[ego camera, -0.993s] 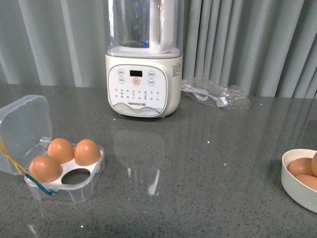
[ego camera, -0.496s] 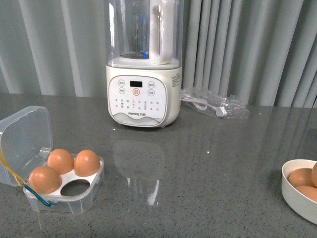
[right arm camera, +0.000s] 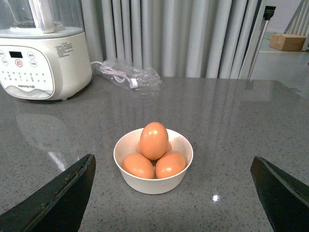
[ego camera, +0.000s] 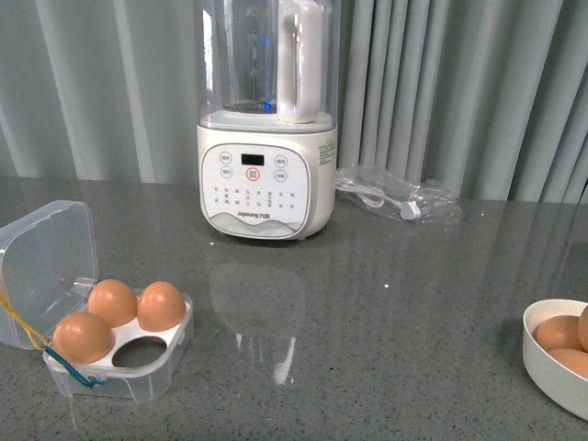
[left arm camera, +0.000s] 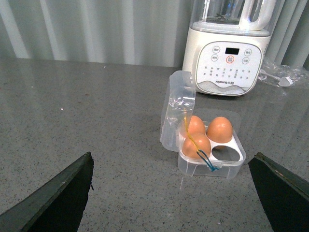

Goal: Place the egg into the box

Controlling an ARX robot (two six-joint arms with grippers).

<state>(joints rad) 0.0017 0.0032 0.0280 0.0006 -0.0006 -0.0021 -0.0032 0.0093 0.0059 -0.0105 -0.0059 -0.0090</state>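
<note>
The box stands open at the table's front left, its clear lid tipped back. Three brown eggs fill its white tray, and the front right hole is empty. In the left wrist view the box lies ahead of my open left gripper, which holds nothing. A white bowl at the front right holds a pile of brown eggs, any of which could be the egg; one egg lies on top. My open right gripper hangs short of the bowl. Neither gripper shows in the front view.
A white blender with a clear jug stands at the back middle. A clear plastic bag with a cable lies to its right. Grey curtains hang behind the grey stone table.
The whole scene sits a little lower in the front view than a second ago. Box, bowl and blender keep their places relative to each other.
</note>
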